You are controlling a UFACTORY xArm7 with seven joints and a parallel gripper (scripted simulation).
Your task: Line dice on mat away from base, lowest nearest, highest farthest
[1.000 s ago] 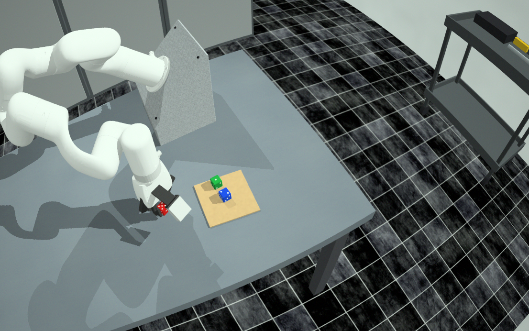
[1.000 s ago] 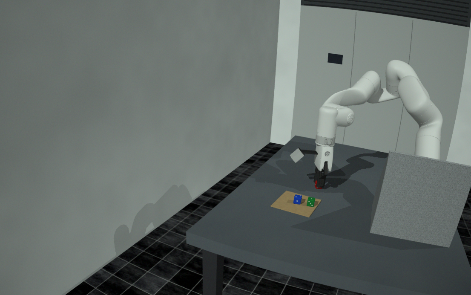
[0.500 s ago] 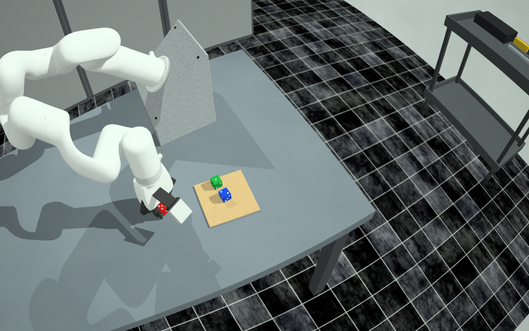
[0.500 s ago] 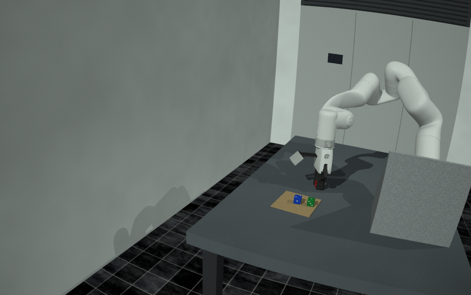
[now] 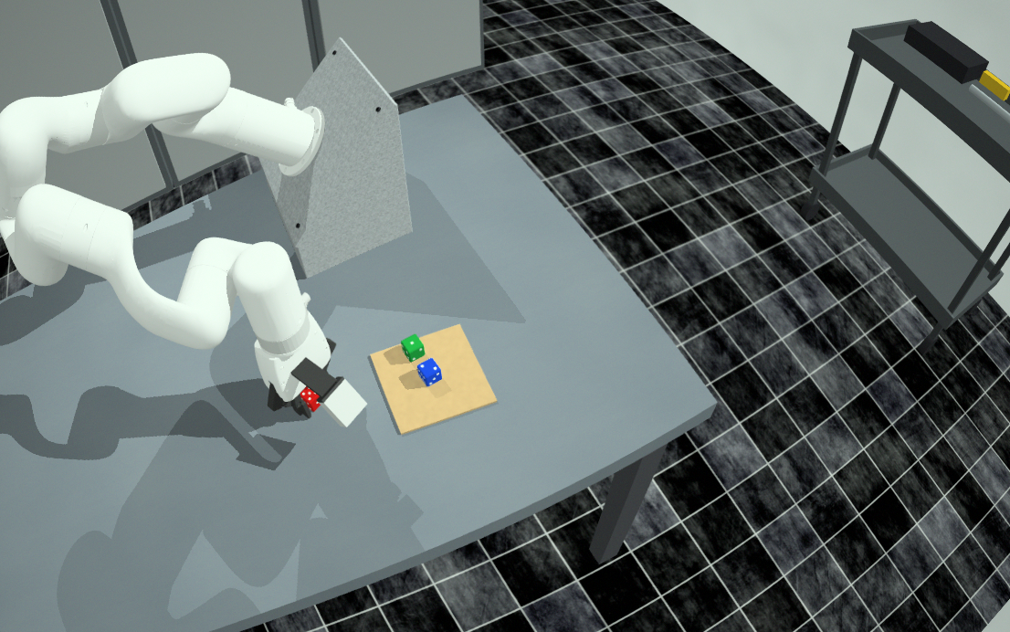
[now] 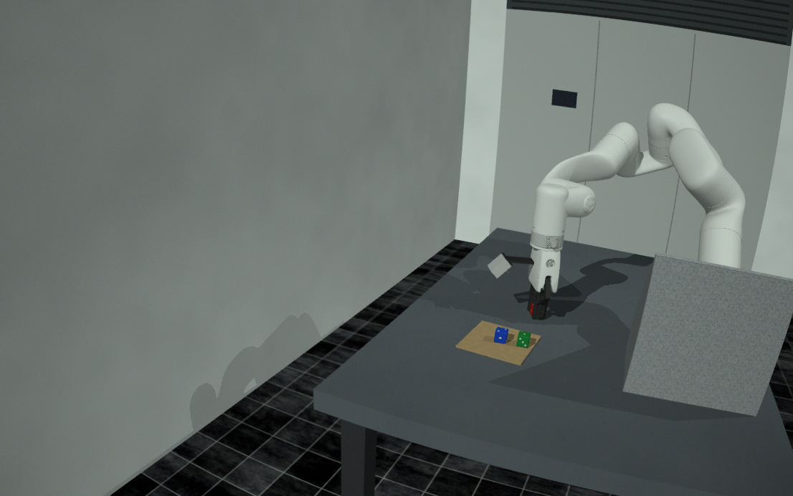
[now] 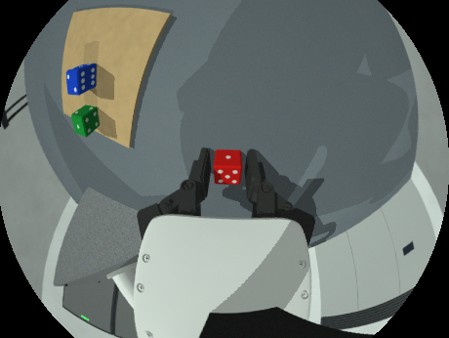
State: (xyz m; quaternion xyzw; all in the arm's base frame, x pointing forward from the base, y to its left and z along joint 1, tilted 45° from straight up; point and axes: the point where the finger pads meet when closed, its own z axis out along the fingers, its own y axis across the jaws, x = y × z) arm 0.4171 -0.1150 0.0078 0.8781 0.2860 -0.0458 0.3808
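Note:
A red die (image 5: pixel 310 399) lies on the grey table left of the tan mat (image 5: pixel 436 384), off the mat. My gripper (image 5: pixel 299 403) is lowered around it, fingers partly open on either side with small gaps, as the wrist view shows (image 7: pixel 228 168). The red die (image 7: pixel 228 167) shows five pips on its near side there. A green die (image 5: pixel 412 347) and a blue die (image 5: pixel 428 371) stand on the mat, close together. In the exterior view the gripper (image 6: pixel 538 311) stands upright just behind the mat (image 6: pixel 497 343). The mat lies flat.
A tall grey speckled panel (image 5: pixel 346 171) stands on the table behind the mat, next to the arm's base. A dark metal cart (image 5: pixel 923 149) stands on the floor far to the right. The table edge runs in front of and to the right of the mat.

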